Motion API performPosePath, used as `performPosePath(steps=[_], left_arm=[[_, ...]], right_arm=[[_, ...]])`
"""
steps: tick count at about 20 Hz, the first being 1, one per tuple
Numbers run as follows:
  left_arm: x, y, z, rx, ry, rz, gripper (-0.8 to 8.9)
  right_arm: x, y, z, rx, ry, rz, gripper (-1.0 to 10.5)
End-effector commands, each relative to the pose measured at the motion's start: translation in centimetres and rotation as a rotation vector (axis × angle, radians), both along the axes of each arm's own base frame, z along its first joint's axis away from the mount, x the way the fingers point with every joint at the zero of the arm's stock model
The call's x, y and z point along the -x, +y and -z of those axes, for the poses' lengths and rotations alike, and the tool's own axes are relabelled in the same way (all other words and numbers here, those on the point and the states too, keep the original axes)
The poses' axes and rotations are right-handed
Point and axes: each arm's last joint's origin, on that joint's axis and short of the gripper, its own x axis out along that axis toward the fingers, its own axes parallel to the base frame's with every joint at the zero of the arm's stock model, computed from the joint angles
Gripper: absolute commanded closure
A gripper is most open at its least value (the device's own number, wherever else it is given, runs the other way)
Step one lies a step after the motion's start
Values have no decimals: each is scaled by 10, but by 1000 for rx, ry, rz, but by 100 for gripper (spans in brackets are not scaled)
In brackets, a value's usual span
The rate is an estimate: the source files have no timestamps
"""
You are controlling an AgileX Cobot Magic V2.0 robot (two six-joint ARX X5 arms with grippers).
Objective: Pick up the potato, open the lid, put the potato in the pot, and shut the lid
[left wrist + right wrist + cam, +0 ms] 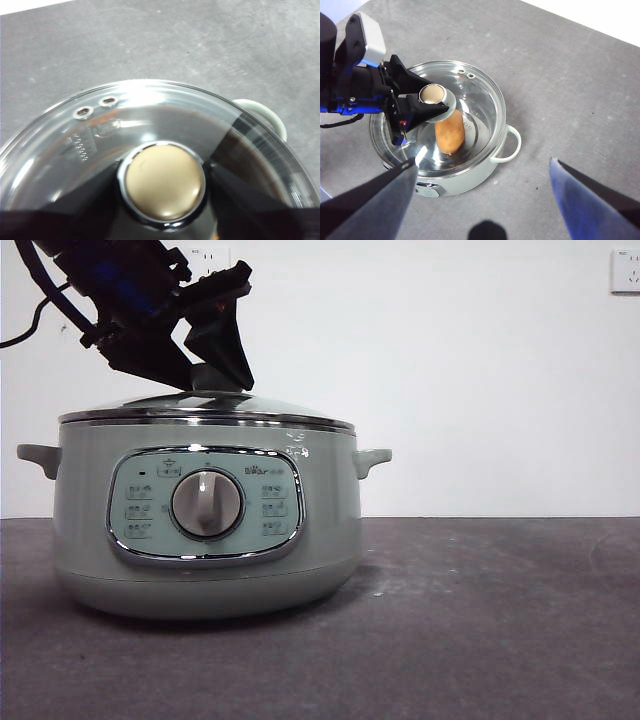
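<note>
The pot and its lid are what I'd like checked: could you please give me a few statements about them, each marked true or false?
1. The potato lies inside the pot. True.
2. The lid rests on the table beside the pot. False: it sits on the pot's rim.
3. The left gripper has its fingers at either side of the lid's knob. True.
4. The right gripper holds the potato. False: it is open and empty, above the table.
</note>
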Motion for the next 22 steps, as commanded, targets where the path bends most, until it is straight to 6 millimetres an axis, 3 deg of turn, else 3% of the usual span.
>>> performPosePath(steps=[1, 6, 10, 11, 12, 14, 16, 22], left_arm=[[1, 1, -10, 35, -39, -7, 434], [23, 12, -43, 102, -142, 13, 434], [58, 32, -67, 112, -160, 14, 442], [70, 38, -73, 110, -157, 14, 458], [80, 43, -76, 106, -151, 14, 542], [101, 55, -82, 95, -137, 15, 787], [118, 65, -86, 62, -149, 20, 822], [148, 83, -86, -23, -198, -31, 822]], right_arm=[[0, 0, -1, -7, -1, 5, 509], [1, -1, 1, 6, 11, 6, 509], [-2, -4, 10, 49, 57, 28, 513], [-4, -5, 16, 61, 69, 34, 555], [-4, -6, 23, 67, 76, 38, 633], [-4, -7, 41, 69, 77, 41, 841], [0, -11, 59, 42, 41, 48, 963], [19, -31, 109, -88, -132, 120, 962]])
